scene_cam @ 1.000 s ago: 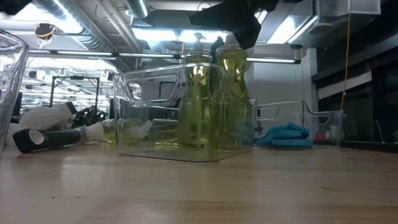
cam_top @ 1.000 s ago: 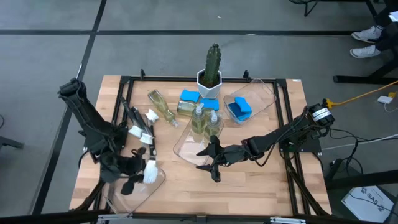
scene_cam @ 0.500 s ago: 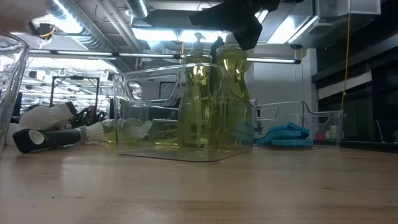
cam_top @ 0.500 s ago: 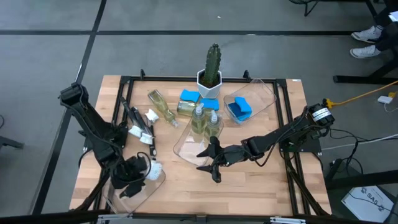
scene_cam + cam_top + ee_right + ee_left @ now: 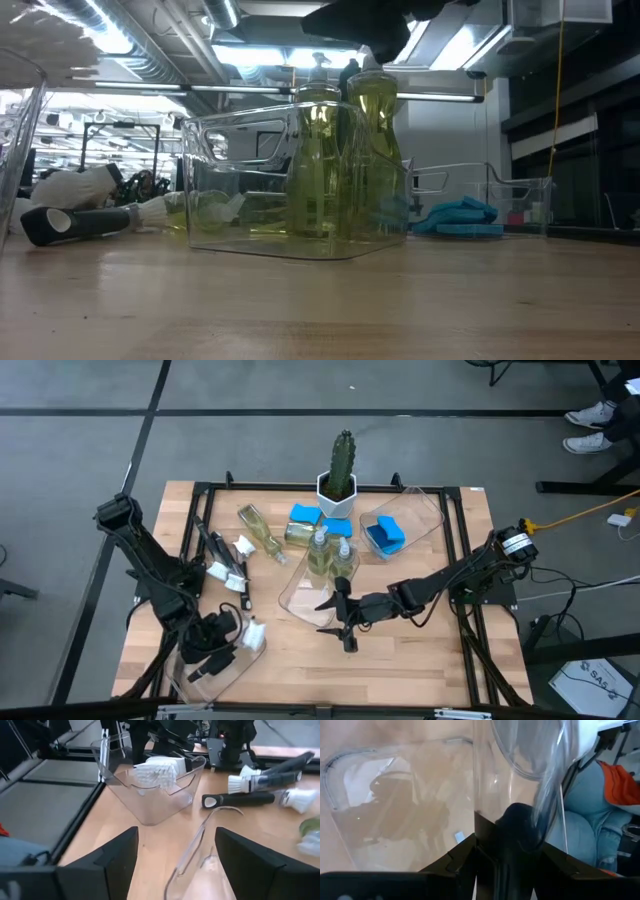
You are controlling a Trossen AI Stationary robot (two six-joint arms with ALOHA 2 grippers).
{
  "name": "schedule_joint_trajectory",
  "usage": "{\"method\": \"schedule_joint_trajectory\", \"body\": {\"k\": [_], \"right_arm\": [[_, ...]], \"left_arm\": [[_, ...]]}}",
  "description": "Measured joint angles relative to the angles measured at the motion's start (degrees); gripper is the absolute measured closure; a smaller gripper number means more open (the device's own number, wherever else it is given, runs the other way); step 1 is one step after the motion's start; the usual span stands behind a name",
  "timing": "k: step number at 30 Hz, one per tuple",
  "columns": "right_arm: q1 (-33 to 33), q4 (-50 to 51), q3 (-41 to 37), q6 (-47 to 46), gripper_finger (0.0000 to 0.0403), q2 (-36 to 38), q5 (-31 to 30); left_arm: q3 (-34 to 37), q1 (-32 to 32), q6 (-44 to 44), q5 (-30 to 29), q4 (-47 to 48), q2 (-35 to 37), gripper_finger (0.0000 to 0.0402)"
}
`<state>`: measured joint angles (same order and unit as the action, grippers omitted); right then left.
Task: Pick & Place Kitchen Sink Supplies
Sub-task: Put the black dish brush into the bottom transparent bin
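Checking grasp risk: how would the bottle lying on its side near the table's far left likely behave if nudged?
The lying bottle is rounded, so it would probably roll. Its clear body looks smooth, likely slippery in a pincer. The liquid inside suggests some weight, shifting when moved.

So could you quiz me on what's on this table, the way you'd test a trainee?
1. True or false: the cactus stands inside a clear tray.
2. How many bottles of yellow-green liquid stand upright in the middle tray? A one, B two, C four.
3. Fill the gap: the left hand holds a white-headed ____ at the corner tray.

Key: 1 false, it stands on the table's far edge. 2 B. 3 brush.
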<state>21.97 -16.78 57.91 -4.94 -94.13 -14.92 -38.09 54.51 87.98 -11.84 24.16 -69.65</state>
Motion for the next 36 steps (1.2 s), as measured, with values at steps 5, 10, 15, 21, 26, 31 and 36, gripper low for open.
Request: {"method": "schedule_joint_trajectory", "body": {"k": [5,10,15,21,26,31,36], "right_arm": [[-1.6,0.8,0.0,3.8,0.0141,0.0,0.0],[-4.2,2.6,0.0,4.0,0.0141,0.0,0.0],[-6.4,4.8,0.0,4.5,0.0141,0.0,0.0],[-8.4,8.0,0.0,10.1,0.0141,1.3,0.1],[-10.1,11.0,0.0,12.7,0.0141,5.5,0.0],[-11.2,13.8,0.0,11.0,0.0141,9.4,0.1],[-11.4,15.6,0.0,9.9,0.0141,10.0,0.0]], "left_arm": [[0.0,-1.7,0.1,-2.0,0.0,0.0,0.025],[0.0,-3.2,-1.6,-6.5,0.0,0.0,0.0242],[0.0,-4.4,-1.6,-6.4,-0.1,0.0,0.0238],[0.0,-6.3,-1.7,-5.0,-0.2,0.0,0.0252],[0.0,-7.6,-0.6,-3.2,0.0,0.0,0.025],[0.0,-9.0,-3.0,1.9,0.0,0.0,0.0223],[0.0,-9.4,-5.7,2.7,0.1,0.0,0.0184]]}}
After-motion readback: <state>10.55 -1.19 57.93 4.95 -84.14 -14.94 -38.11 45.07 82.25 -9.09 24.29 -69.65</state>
